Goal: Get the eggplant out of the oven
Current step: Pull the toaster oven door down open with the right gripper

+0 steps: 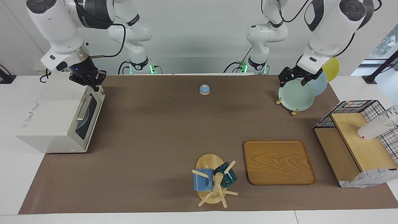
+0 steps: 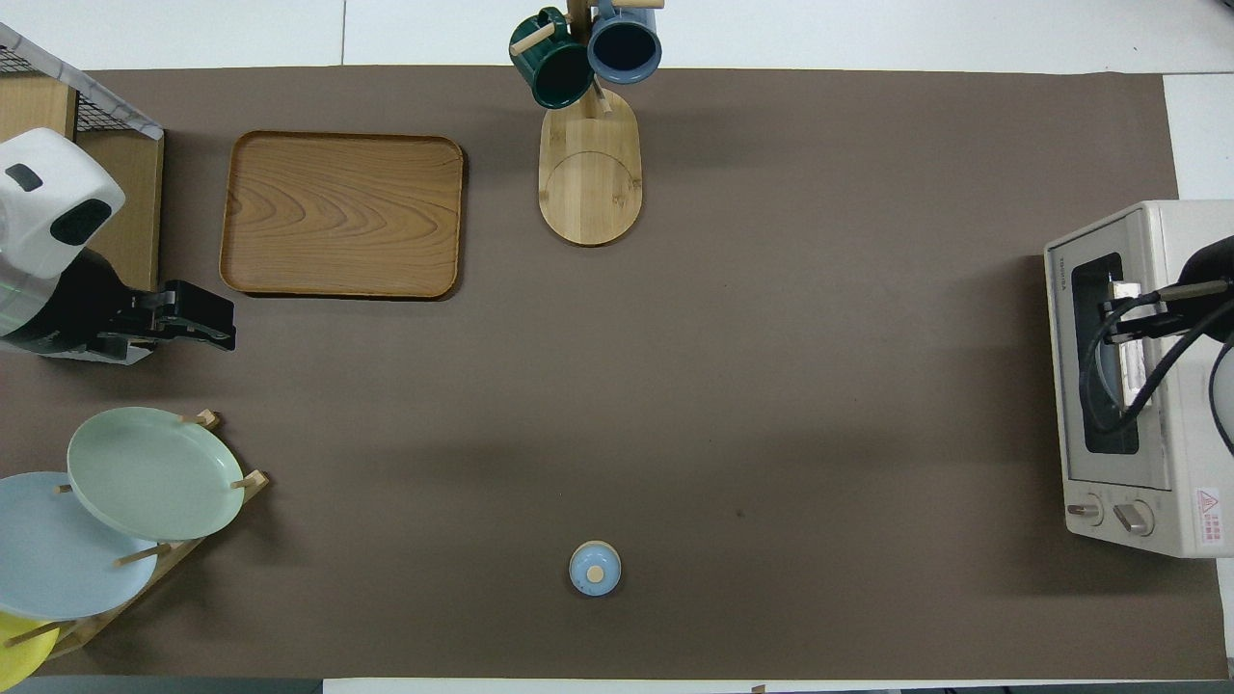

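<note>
The cream-white oven [image 1: 53,115] [image 2: 1186,386] stands at the right arm's end of the table. Its glass door is closed and the bar handle [image 1: 83,108] lies across it. The eggplant is hidden. A bluish shape shows dimly through the door window. My right gripper [image 1: 96,85] [image 2: 1111,324] is shut with nothing in it, close over the oven's top front edge near its middle, by the door handle. In the overhead view it covers part of the door. My left gripper [image 1: 293,81] [image 2: 224,324] waits open and empty in the air by the plate rack.
A rack holds a green plate [image 1: 296,94], a blue one and a yellow one at the left arm's end. A wooden tray [image 1: 279,161], a mug tree [image 1: 214,182], a wire-basket wooden shelf [image 1: 357,137] and a small blue lidded knob [image 1: 204,89] also stand on the brown mat.
</note>
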`<state>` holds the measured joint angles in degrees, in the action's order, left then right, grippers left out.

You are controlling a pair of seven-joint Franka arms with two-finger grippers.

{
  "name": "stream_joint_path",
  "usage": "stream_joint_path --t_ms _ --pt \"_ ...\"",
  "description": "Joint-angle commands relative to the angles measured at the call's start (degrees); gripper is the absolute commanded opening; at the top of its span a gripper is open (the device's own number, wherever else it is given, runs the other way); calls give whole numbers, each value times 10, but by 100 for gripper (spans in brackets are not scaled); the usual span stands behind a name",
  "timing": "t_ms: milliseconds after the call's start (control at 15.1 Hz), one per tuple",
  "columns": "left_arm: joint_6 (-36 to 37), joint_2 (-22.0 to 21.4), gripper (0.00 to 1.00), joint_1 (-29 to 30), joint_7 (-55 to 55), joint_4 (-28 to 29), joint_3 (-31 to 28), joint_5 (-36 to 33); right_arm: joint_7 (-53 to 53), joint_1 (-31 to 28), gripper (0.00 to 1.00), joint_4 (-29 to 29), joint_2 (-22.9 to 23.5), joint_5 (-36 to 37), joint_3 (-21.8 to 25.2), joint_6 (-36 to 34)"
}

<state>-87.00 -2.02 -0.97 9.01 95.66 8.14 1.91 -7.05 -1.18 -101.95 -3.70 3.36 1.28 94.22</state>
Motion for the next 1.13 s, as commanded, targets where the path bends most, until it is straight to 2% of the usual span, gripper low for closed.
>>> stream_joint_path --t_ms 0,199,530,795,1060 --pt "-5 -8 100 11 -3 7 7 5 4 -20 0 -82 -45 28 -4 58" --pt "-5 -8 100 11 -3 7 7 4 4 -30 0 -108 -42 61 -4 83" --pt "-5 -8 100 11 -3 7 6 5 -14 -59 0 -145 -36 61 -4 144" --pt "-5 -8 100 11 -3 7 7 5 -14 -63 0 -149 -32 61 -4 150" --pt "-5 -8 100 11 -3 7 6 5 -51 -84 0 -177 -31 61 -4 189"
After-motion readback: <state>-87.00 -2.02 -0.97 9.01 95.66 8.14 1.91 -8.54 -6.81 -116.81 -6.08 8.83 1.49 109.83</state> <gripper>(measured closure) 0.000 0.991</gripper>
